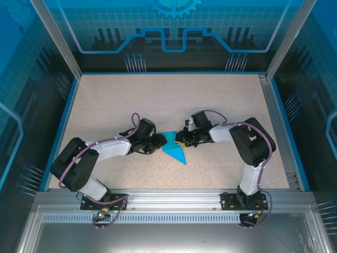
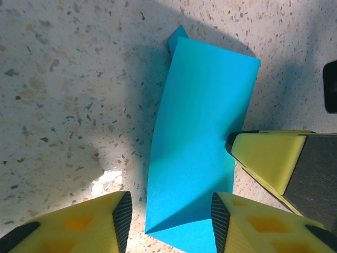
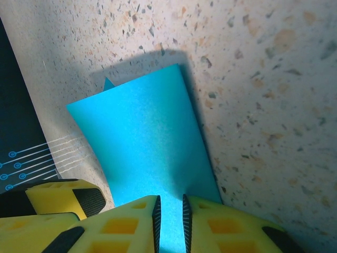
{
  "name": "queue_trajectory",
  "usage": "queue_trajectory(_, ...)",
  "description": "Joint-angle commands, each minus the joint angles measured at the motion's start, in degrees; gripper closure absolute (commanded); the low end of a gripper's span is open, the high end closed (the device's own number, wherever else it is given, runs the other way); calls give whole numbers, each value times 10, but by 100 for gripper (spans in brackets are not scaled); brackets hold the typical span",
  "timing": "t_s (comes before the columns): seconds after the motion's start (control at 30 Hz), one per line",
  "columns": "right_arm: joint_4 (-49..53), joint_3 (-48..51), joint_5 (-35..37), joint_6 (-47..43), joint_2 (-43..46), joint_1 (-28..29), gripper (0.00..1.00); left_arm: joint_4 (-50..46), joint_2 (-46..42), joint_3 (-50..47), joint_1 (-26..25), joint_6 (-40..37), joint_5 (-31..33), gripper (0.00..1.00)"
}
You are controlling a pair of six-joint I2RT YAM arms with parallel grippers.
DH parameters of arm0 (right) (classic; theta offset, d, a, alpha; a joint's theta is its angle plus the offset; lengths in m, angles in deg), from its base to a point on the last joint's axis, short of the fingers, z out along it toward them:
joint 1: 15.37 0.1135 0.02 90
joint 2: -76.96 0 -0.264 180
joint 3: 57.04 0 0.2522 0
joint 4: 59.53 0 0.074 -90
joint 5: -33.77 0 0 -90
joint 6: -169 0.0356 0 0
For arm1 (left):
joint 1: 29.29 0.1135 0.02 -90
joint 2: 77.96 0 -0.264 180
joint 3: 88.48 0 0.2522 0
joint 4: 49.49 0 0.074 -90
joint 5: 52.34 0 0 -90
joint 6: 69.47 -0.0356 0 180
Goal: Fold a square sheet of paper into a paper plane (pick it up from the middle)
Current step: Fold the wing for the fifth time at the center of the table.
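At the middle of the table [image 1: 210,100], the folded teal paper [image 1: 174,150] bows up. The right gripper [image 3: 171,211] is slightly open at its edge; the left gripper [image 2: 171,211] straddles it open. Uneven pulling could tear it or skew the crease.

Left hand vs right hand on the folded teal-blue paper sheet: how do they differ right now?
Left hand: jaws wide apart, with the folded teal-blue paper sheet lying loose between them. Right hand: jaws almost closed, not pinching the sheet's edge. Both have yellow fingers tipped with black and sit low at the sheet.
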Motion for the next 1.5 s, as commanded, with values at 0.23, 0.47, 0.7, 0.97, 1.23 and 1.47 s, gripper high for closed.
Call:
queue_trajectory(0.23,58,20,55,6,-46,3,78,65,7,-24,31,34,-56,52)
queue_trajectory(0.47,59,21,51,7,-47,2,78,106,25,-37,38,51,-76,53)
queue_trajectory(0.7,61,20,52,7,-50,1,78,104,32,-40,37,50,-71,52)
queue_trajectory(0.97,58,25,51,8,-51,0,78,142,70,-31,38,61,-94,53)
queue_trajectory(1.23,53,25,41,7,-54,-2,78,172,84,-29,37,71,-108,60)
queue_trajectory(1.47,47,23,35,7,-58,-2,77,174,78,-30,38,73,-108,67)
